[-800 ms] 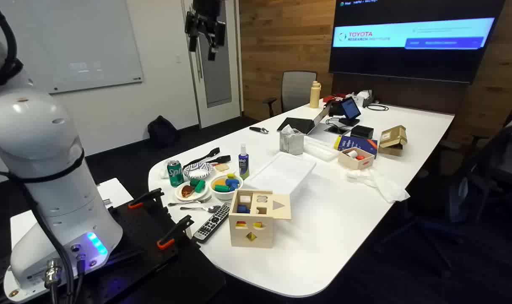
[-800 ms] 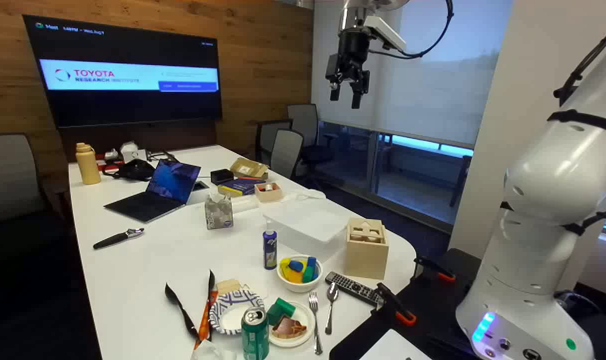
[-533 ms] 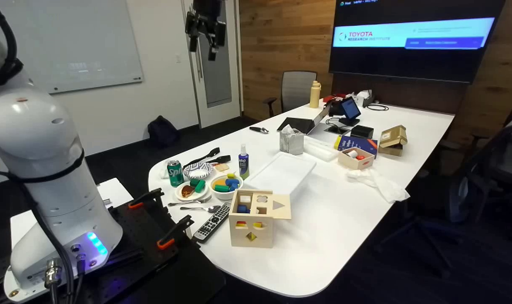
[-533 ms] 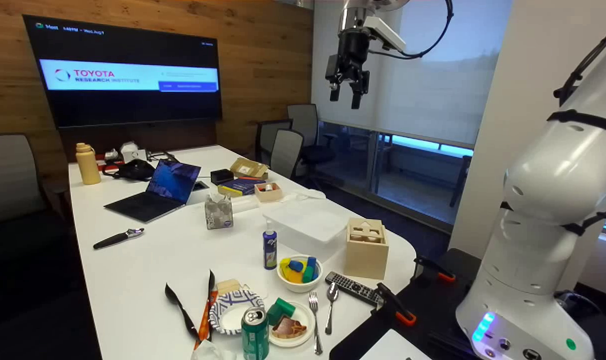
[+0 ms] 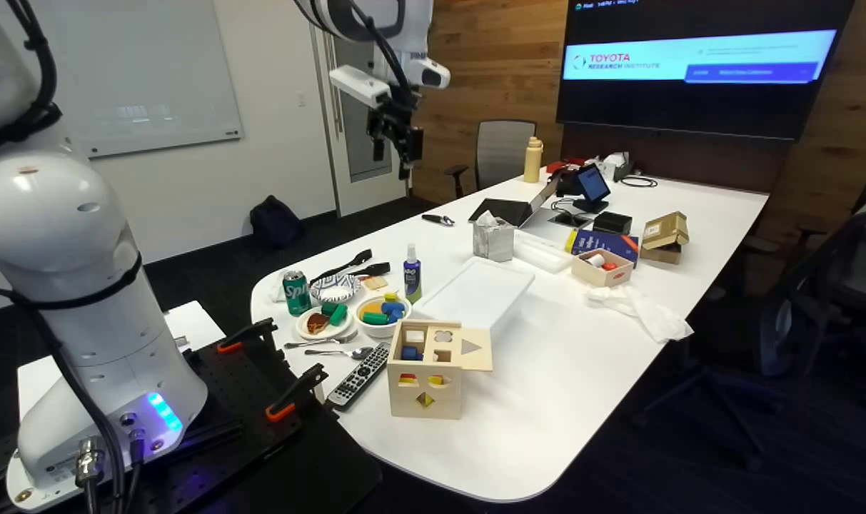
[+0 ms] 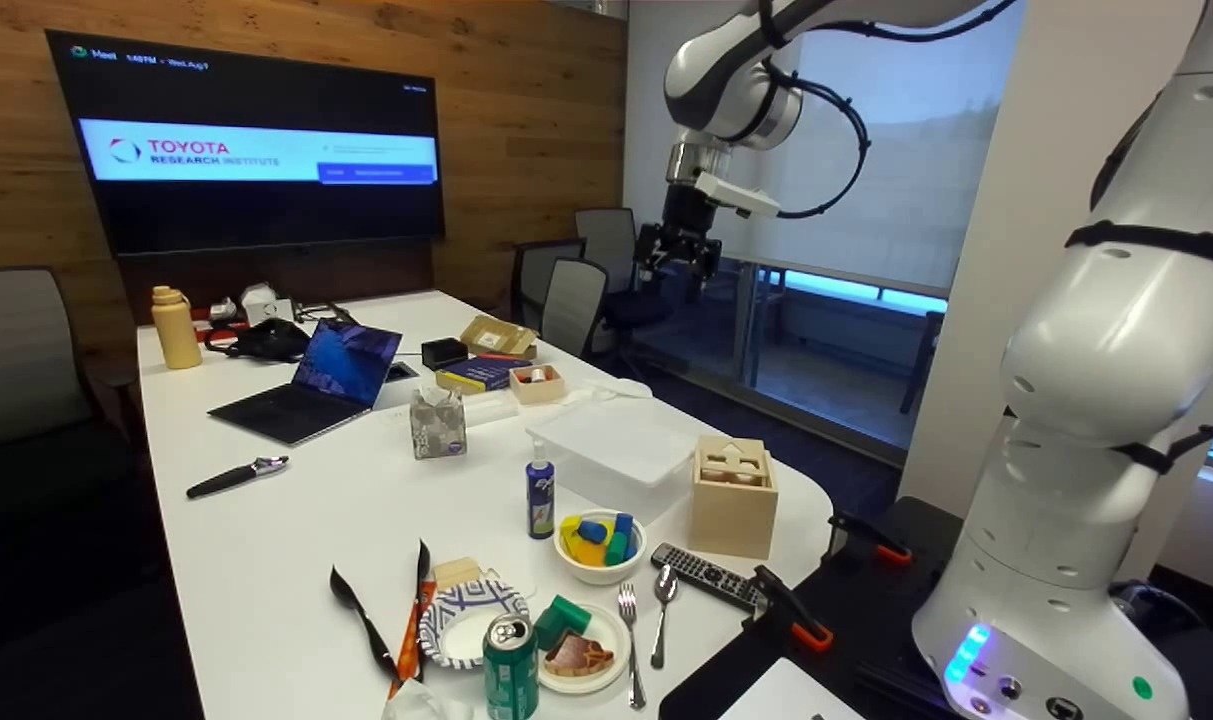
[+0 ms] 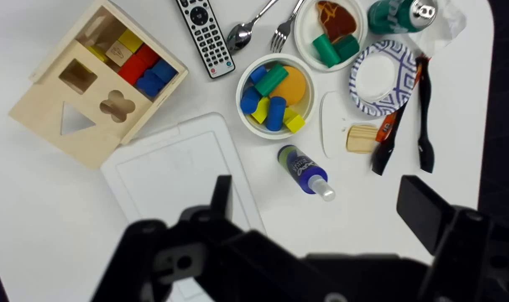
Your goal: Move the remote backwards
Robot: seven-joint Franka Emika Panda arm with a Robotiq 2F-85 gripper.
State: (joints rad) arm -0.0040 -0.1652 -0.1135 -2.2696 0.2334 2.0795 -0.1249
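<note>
Table looks bright, floor goes nearly black at 4 o'clock in an exterior view. Kinda bluish glow through the shade at 2 o'clock in an exterior view. Wrist view: gripper pretty soft around 6 o'clock.

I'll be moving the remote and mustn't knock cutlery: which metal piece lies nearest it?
The spoon, its rounded end beside the remote; the pronged fork lies on the spoon's far side.
</note>
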